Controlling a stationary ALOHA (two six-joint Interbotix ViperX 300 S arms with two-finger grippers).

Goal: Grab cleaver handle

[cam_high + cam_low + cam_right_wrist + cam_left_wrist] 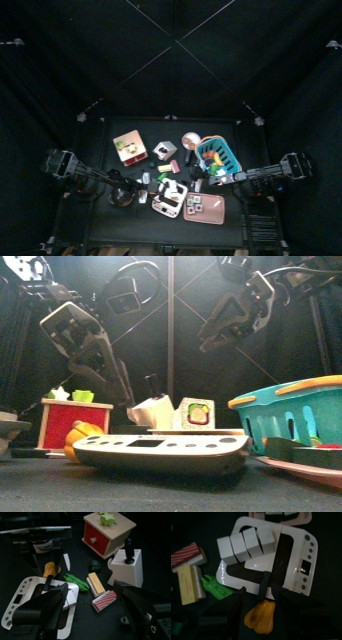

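Hovering wide open above the cleaver (278, 559), the left hand (262, 598) lines up over its black handle (266, 582) so both jaws can straddle it. Right hand (90, 607), open too, waits beside the cleaver.

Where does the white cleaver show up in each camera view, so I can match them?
Top view: cleaver, small, front middle of the table.
Front view, only a thin edge on top of the white toy scale.
Left wrist view, across the middle, just beyond the jaws.
Right wrist view, left of centre, mostly hidden behind the left jaw.
Shared landmark: the orange toy beside it, seen in the front and both wrist views.
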